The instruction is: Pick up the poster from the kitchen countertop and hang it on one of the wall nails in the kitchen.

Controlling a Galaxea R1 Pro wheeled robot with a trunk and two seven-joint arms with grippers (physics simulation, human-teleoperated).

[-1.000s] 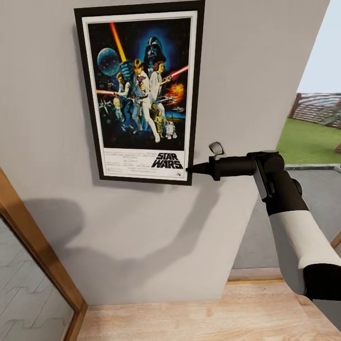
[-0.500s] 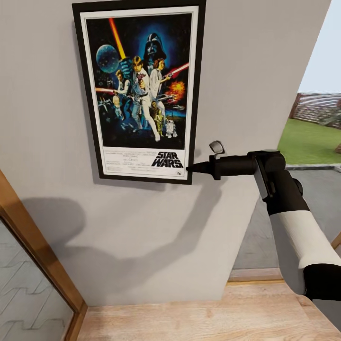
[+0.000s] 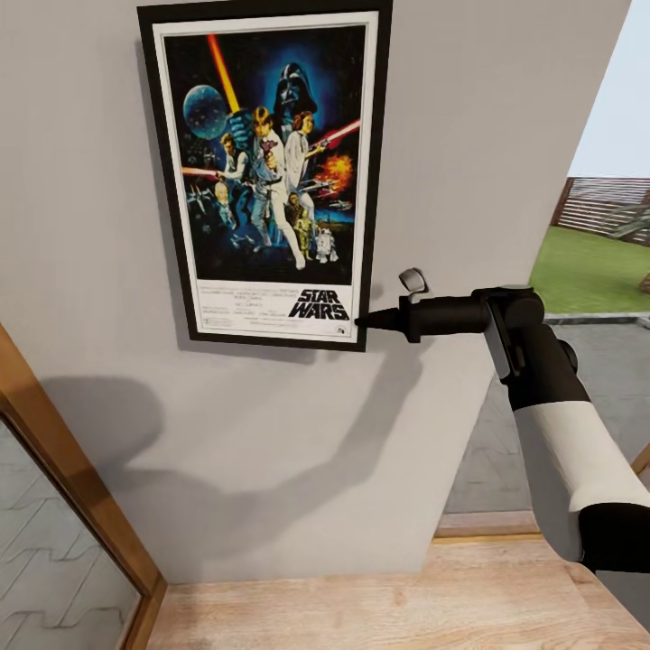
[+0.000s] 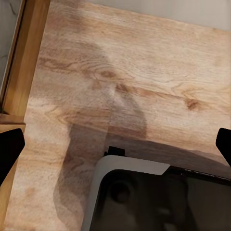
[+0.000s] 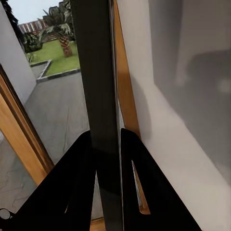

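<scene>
Against the plain light-grey wall (image 3: 469, 108) the tall rectangular Star Wars film poster with thin black frame and white border (image 3: 269, 171) sits flat and upright, filling the upper middle of the head view. Below the wall runs a light wooden plank floor (image 3: 379, 605), with a wooden door frame (image 3: 72, 487) slanting at the view's left and a green lawn with a fence (image 3: 587, 262) past the wall's edge at the right. Right arm, white and black (image 3: 551, 433), reaches across to the poster's lower right corner. Right claw (image 3: 366, 321) is closed on the poster's frame edge there; right wrist view shows its two black fingers (image 5: 77, 183) pinching the dark frame edge (image 5: 98, 96), wall beside it. Left claw (image 4: 115, 144) hangs over the wooden floor (image 4: 144, 72), fingers spread wide apart, holding nothing.
</scene>
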